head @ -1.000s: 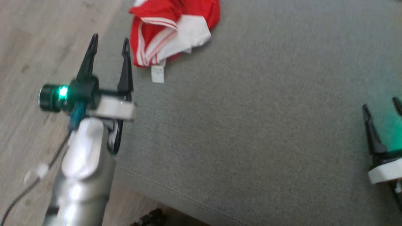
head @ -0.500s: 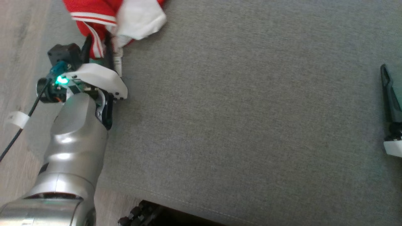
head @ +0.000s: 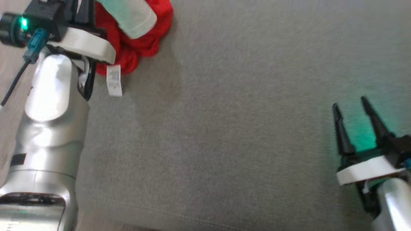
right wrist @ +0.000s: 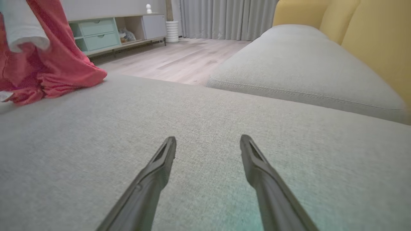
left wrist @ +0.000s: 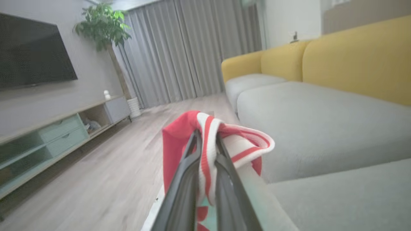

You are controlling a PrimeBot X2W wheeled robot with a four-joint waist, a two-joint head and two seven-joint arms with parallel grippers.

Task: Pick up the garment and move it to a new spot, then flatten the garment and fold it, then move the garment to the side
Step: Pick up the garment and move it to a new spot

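In the head view the left claw (head: 80,8) sits at the far left corner of the grey sofa cushion (head: 224,144), its fingertips lost in the red and white garment (head: 141,45), so this view alone does not tell how far it is open. A second ago it hung open, short of the heap, and half a second ago it was down at the striped edge. Now the cloth bunches just to the right of that claw, and a white care label (head: 114,80) dangles below it. The head camera has shifted between these pictures, so part of the change is the view's own. The right claw (head: 350,106) stands well apart from the garment, fingers spread and empty. In the left wrist view the grip is plain. The two fingers are closed on the striped trim (left wrist: 207,150), nearly meeting through the cloth, and the garment drapes over and past the tips, with wooden floor (left wrist: 112,154) beyond. In the right wrist view that claw (right wrist: 208,141) is wide open with nothing between its fingers and bare cushion under them. The garment (right wrist: 57,64) hangs far off to its upper left, lower folds touching the cushion. I judge the pick-up made and the lift barely begun. The carry to a new spot comes next, and flattening and folding are not yet started.
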